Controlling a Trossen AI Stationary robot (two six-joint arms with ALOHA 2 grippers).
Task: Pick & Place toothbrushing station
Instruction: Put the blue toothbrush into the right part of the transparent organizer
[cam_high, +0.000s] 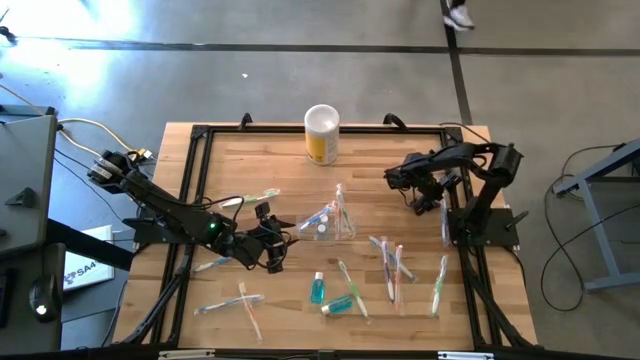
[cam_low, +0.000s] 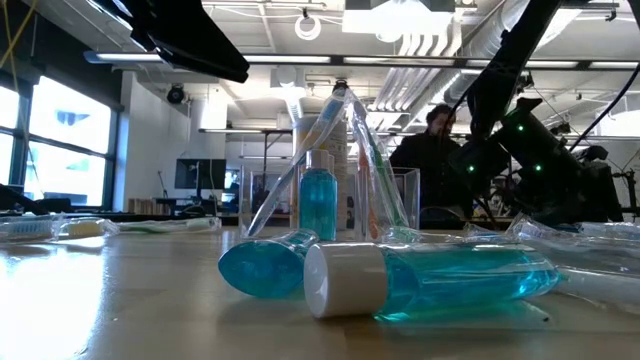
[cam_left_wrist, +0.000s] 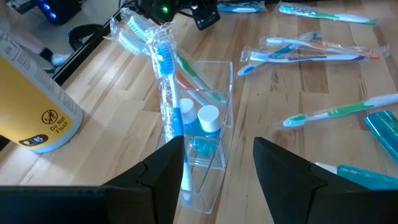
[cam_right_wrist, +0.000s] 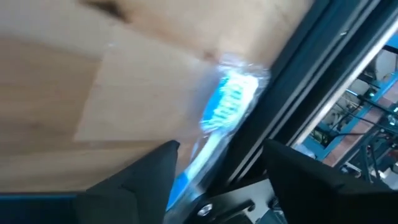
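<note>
The clear plastic holder (cam_high: 338, 222) stands mid-table with wrapped toothbrushes and two white-capped teal tubes in it; it also shows in the left wrist view (cam_left_wrist: 214, 118) and the low view (cam_low: 335, 170). My left gripper (cam_high: 282, 240) is open just left of it, and the holder's near end lies in front of and between the fingers (cam_left_wrist: 217, 180). My right gripper (cam_high: 428, 200) is open at the right. It is over a wrapped blue toothbrush (cam_right_wrist: 227, 106) that lies on the table beside the black frame rail (cam_right_wrist: 292, 93). My right gripper has the wrapped toothbrush's handle (cam_right_wrist: 189, 168) running between its open fingers, close by one finger (cam_right_wrist: 149, 174). I cannot tell whether it touches. My left gripper touches nothing.
A yellow canister (cam_high: 321, 133) with a white top stands at the far edge. Loose wrapped toothbrushes (cam_high: 390, 265) and teal tubes (cam_high: 340, 303) lie near the front. More brushes lie at the left (cam_high: 245, 305). A person (cam_low: 435, 150) stands beyond the table.
</note>
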